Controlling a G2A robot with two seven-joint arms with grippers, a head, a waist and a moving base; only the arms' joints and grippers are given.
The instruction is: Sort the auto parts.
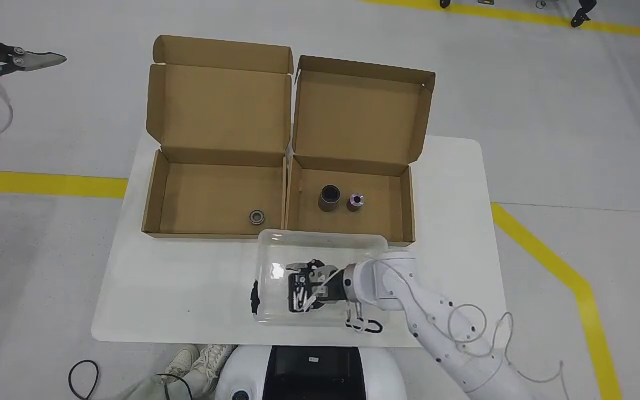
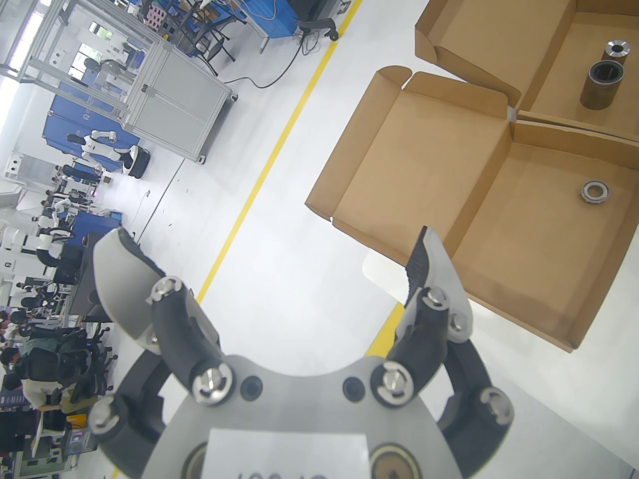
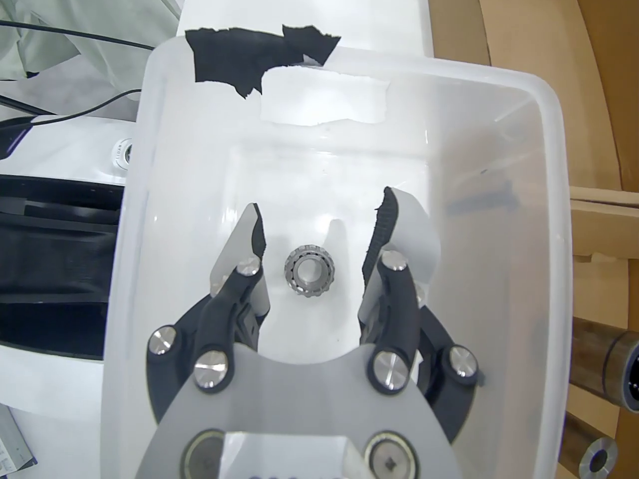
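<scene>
Steel bearing (image 3: 309, 276): on the floor of the clear bin (image 3: 549, 102), near the front edge of the table (image 1: 460, 200).
Right gripper (image 3: 320, 225): jaws apart, one on each side of it, not touching.
Good grasp: I would centre first, close evenly on the outer ring, then lift straight.
Left gripper (image 2: 272, 246): jaws apart, empty.

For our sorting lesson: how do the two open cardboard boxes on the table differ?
The left box holds one part, the right box two. The left box's bearing ring lies flat; the right box's dark sleeve and smaller metal cylinder stand upright. Both boxes are brown, open, lids folded back, side by side.
</scene>
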